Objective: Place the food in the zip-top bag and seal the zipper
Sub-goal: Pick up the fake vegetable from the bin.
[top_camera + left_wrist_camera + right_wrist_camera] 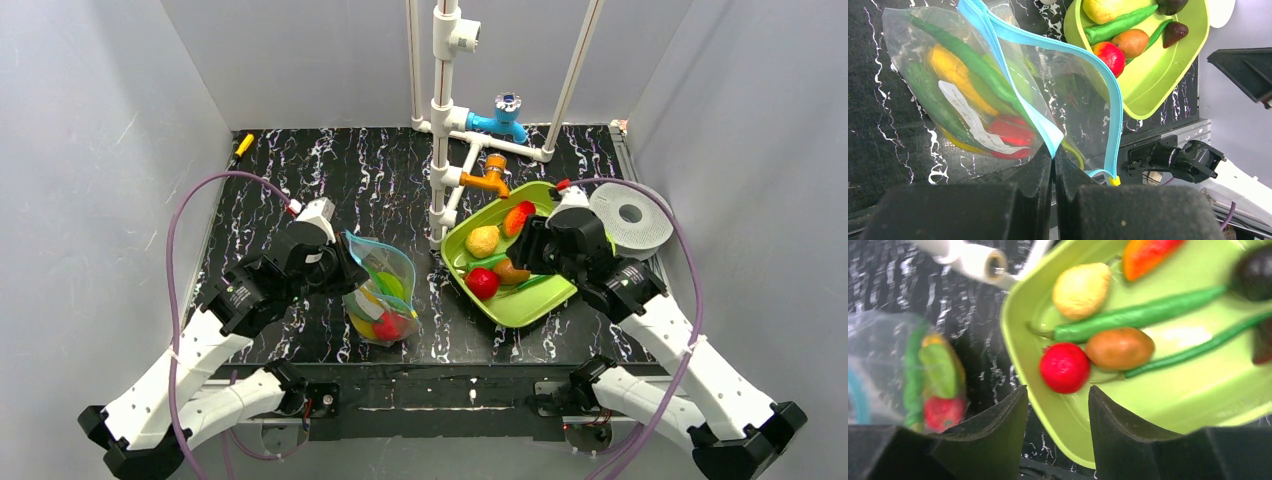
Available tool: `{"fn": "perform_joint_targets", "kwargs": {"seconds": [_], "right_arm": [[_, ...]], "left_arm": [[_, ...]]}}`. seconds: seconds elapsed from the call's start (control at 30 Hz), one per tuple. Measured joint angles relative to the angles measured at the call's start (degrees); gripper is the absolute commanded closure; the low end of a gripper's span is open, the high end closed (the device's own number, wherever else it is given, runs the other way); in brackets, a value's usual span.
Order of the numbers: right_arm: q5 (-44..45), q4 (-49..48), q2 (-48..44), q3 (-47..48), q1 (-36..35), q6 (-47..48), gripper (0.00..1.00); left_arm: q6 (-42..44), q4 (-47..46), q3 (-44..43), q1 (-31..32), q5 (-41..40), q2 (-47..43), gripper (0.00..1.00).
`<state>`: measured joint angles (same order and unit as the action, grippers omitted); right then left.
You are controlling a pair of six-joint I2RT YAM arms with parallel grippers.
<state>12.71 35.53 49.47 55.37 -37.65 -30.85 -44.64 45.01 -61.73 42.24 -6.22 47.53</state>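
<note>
The clear zip-top bag lies left of centre with red, yellow and green food inside. Its light-blue zipper stands open in a loop. My left gripper is shut on the zipper strip at the bag's mouth, and also shows in the top view. My right gripper is open and empty over the middle of the lime-green tray, just short of a red fruit. A brown fruit, a yellow one, green beans and an orange-red piece lie in the tray.
A white pipe frame with a blue tap and an orange tap stands behind the tray. A white disc lies at the right, and a small yellow item at the back left. Grey walls enclose the table.
</note>
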Motion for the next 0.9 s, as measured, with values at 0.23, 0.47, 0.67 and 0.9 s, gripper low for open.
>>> {"fn": "perform_joint_targets", "kwargs": {"seconds": [0.23, 0.47, 0.67, 0.9], "right_arm": [[-3.50, 0.31, 4.63, -5.22, 14.38, -6.08, 0.44], [-16.15, -2.84, 16.20, -6.86, 26.53, -9.55, 0.31], [-25.07, -7.82, 26.08, -7.19, 33.18, -11.02, 0.29], [-31.32, -11.30, 28.59, -8.52, 33.14, -10.47, 0.10]], "left_arm": [[0.04, -0.02, 0.00, 0.00, 0.26, 0.98, 1.00], [-0.02, 0.09, 0.00, 0.00, 0.31, 0.48, 1.00], [-0.33, 0.85, 0.00, 0.00, 0.35, -0.66, 1.00], [-0.42, 1.88, 0.09, 0.00, 0.37, -1.62, 1.00]]}}
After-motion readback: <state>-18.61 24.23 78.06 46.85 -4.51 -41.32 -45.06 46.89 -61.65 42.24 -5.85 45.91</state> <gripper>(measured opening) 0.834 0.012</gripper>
